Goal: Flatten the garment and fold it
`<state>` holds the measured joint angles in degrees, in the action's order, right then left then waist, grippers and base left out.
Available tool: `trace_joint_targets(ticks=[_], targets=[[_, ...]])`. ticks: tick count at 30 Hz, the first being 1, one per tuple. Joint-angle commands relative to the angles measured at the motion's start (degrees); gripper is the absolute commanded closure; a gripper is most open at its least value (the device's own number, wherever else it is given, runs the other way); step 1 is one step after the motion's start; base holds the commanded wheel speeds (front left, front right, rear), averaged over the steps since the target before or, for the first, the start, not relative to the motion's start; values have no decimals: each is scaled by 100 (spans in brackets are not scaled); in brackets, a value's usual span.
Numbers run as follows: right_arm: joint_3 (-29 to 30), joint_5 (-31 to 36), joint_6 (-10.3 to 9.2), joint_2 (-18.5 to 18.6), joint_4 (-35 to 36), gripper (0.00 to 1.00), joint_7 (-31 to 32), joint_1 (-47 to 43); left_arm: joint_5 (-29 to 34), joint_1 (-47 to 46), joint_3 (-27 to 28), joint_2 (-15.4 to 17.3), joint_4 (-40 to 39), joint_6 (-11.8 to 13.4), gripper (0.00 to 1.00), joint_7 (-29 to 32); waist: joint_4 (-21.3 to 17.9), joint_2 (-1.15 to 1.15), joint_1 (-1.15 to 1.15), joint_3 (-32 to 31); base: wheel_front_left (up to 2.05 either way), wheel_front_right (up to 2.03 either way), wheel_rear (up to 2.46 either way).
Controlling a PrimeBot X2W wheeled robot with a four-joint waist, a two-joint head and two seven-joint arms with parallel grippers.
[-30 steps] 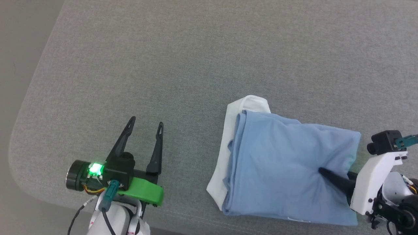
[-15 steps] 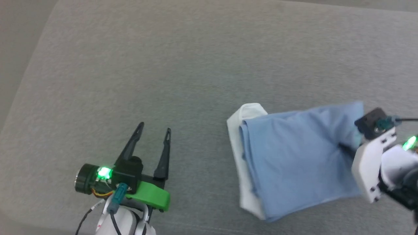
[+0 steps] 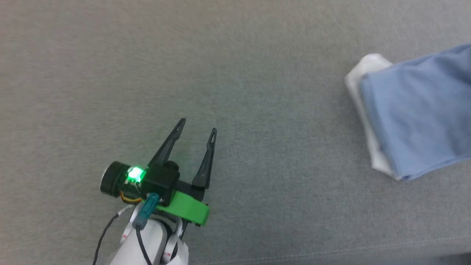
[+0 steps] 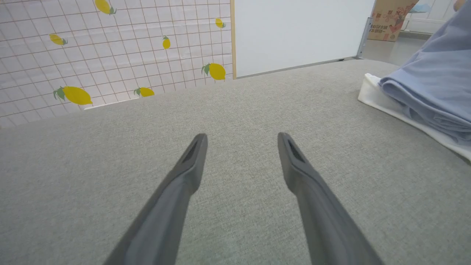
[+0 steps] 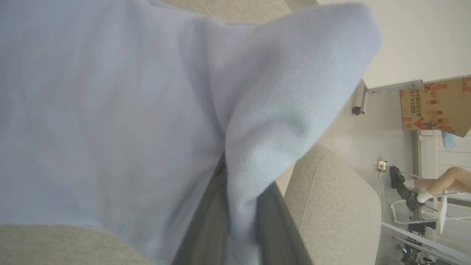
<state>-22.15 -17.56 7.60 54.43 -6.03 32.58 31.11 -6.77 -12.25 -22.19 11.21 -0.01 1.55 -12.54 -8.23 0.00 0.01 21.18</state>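
Grey cloth surface point(image 3: 257, 73) in the head view carries the left gripper point(image 3: 198, 126) low and left of centre, fingers spread wide and empty, with the folded blue shirt point(image 3: 415, 114) well apart at the right edge, a white layer under it. Left wrist view: those spread fingers hover over the surface, shirt off to the right. Right wrist view: the right gripper point(image 5: 239, 191) pinches narrowly on a fold of the shirt.

Fine-knit cloth garment point(image 3: 415, 110); matt woven-fabric grey surface point(image 3: 257, 73).
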Motion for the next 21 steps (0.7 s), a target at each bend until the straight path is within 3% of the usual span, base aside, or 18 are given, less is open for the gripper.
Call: trace_joint_targets(ticks=[1,10,21], targets=[[127,109,-11,119,-254,100,-215,112,38,-121,-17,27,-75,-22,0,24,-327,0,-1,762,0,0,0],[1477,717,-11,490,-2054,100,-1366,-32,156,-375,-94,130,-526,-56,0,86,0,0,-1,1554,0,0,0],[3079,1619,-11,213,-3166,100,-1946,-217,182,-541,-92,166,-735,-2,0,35,314,0,-1,1962,0,0,0]])
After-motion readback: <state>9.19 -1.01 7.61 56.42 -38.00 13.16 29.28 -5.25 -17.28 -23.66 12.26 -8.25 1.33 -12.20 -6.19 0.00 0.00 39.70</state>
